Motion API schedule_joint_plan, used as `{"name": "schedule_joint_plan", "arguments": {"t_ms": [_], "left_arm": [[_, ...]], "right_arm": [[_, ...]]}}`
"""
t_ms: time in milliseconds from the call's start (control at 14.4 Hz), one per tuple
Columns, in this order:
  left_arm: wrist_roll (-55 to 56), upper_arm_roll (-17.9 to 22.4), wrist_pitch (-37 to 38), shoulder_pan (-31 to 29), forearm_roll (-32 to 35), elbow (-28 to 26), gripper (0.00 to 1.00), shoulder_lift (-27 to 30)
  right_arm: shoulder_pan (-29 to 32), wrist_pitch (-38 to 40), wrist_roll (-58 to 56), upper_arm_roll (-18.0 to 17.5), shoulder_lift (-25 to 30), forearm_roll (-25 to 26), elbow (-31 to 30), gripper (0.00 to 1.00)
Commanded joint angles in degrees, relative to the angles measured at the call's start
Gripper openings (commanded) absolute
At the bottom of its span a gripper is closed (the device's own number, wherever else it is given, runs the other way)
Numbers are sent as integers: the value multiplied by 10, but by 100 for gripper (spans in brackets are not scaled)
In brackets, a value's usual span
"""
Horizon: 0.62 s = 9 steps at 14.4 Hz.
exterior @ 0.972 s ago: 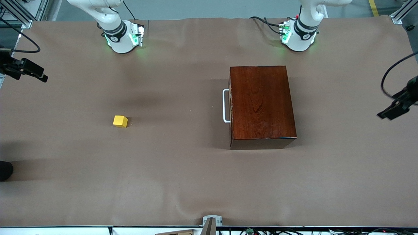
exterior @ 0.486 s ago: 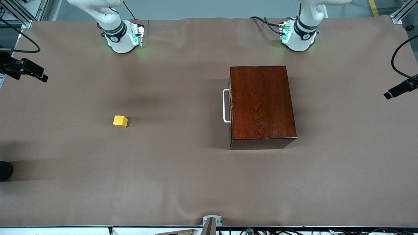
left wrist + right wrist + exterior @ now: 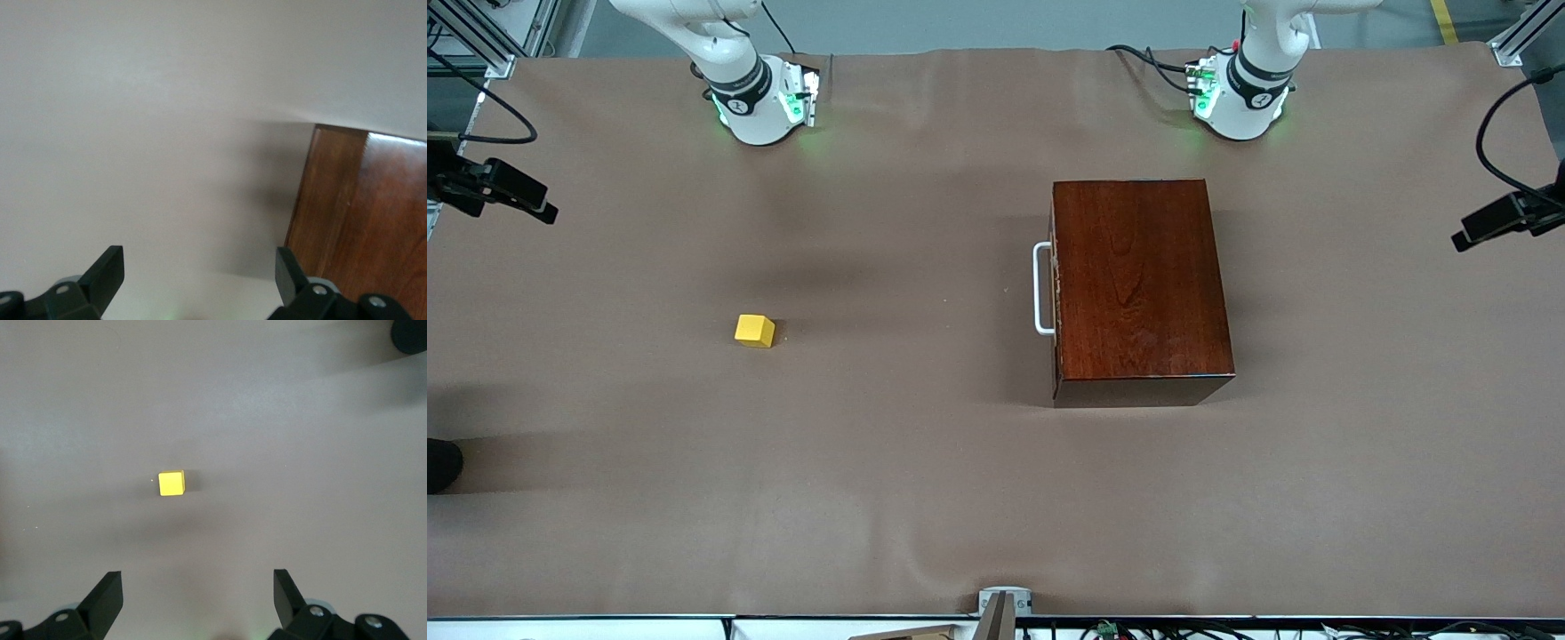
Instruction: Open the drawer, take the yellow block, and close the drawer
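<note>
Watched the left end effector (image 3: 198,270), fingers spread wide and holding nothing, drift a little over the table's edge at its own arm's end, and spotted no other change. Found the right end effector (image 3: 197,587) spread wide too, waiting up over the small yellow cube block (image 3: 755,331). Saw that block resting out on the brown table (image 3: 925,498), well apart from the dark wooden drawer box (image 3: 1141,283), shut tight with its white handle (image 3: 1040,289), just as a finished job would leave them.

You have bare bench (image 3: 925,462) all around the wooden drawer box (image 3: 1141,289); only its white handle (image 3: 1040,289) juts toward the yellow block (image 3: 754,331).
</note>
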<state>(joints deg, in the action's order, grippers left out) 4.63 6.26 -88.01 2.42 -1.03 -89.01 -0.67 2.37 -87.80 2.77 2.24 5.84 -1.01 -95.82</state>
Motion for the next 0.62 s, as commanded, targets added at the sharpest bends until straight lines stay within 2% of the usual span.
{"name": "schedule_joint_plan", "arguments": {"t_ms": [0, 208, 347, 556], "left_arm": [[-49, -43, 13, -27, -5, 3, 100, 26], [-104, -59, 52, -24, -3, 5, 100, 31], [-90, -78, 52, -28, -2, 10, 100, 28], [-76, -79, 51, -28, -2, 19, 100, 22]], "right_arm": [[-2, 9, 7, 0, 1, 1, 5, 100], [-1, 10, 6, 0, 1, 1, 5, 100], [-1, 10, 6, 0, 1, 1, 5, 100], [-1, 10, 6, 0, 1, 1, 5, 100]]}}
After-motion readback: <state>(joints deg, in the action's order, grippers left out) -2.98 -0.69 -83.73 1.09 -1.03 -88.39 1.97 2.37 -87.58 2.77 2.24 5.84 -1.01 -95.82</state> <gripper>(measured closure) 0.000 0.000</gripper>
